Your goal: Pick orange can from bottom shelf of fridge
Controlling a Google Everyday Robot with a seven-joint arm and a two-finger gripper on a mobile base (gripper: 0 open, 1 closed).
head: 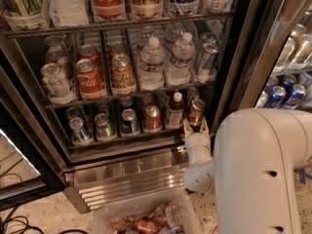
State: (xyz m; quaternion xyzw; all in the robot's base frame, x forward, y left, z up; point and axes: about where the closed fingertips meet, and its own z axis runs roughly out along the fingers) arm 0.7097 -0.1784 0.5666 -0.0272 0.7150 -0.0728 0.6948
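Note:
The orange can (196, 112) stands at the right end of the bottom shelf (122, 140) of the fridge (126, 179), whose door is open. Left of it are a small dark bottle (174, 111), a red can (152, 118), a blue can (129, 121) and silver cans (90, 127). My gripper (195, 126) is just in front of the orange can and slightly below it, at the shelf's front edge. Its two pale fingertips (186, 126) stand apart and hold nothing. The can's foot shows between them.
The rack above holds Coca-Cola cans (89, 77), a larger orange-brown can (122, 74) and water bottles (151, 65). A clear bin of drink cans and bottles sits on the floor below the fridge. The neighbouring cooler with Pepsi cans (287, 94) is at right. My white arm housing (263, 169) fills the lower right.

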